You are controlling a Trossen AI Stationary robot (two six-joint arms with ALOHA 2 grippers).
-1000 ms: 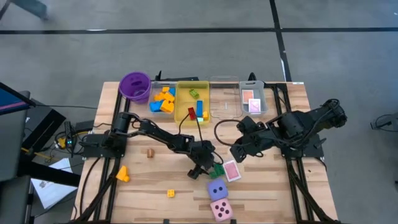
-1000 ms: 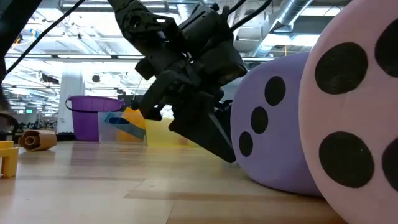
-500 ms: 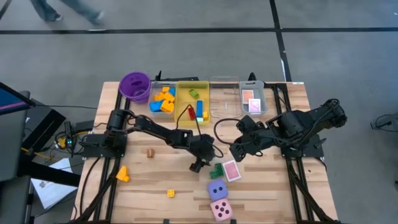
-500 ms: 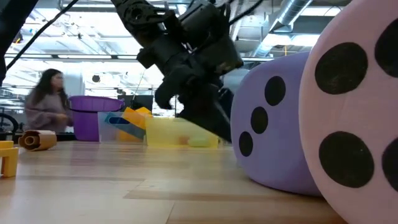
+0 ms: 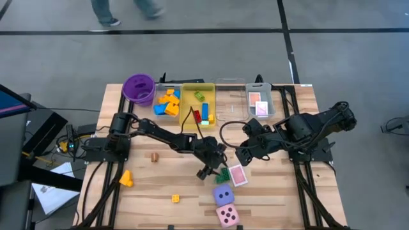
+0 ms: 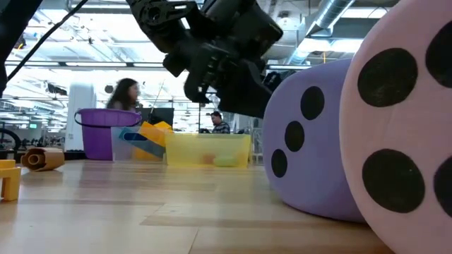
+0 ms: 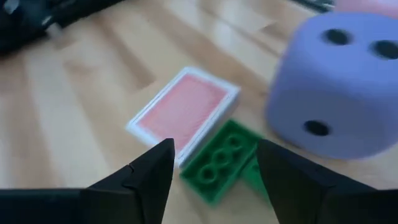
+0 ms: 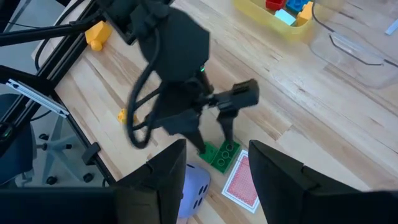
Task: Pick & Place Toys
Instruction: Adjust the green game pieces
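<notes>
A green brick (image 7: 221, 163) lies flat on the table with one side against a pink-backed card (image 7: 186, 112); a second green piece (image 7: 254, 175) lies beside it. The purple die (image 5: 222, 195) and the pink die (image 5: 227, 215) rest on the table just nearer. My left gripper (image 5: 208, 171) hovers open above the table, left of the green brick; in the right wrist view its fingers (image 8: 227, 132) point down and stand clear of the green brick (image 8: 219, 154). My right gripper (image 5: 241, 156) waits high over the table's middle, open, with nothing between its fingers.
Along the far edge stand a purple cup (image 5: 138, 88), a clear tray of orange and blue bricks (image 5: 167, 102), a yellow tray (image 5: 197, 114), a clear tray (image 5: 230, 105) and a clear tray with cards (image 5: 261, 105). Yellow bricks (image 5: 126, 179) (image 5: 175, 199) lie near left.
My left gripper has risen from the tabletop and tipped its fingers nearer to level; in the low view the fingertips that stood on the wood are now well above it. The green brick and the card stay where they were.
</notes>
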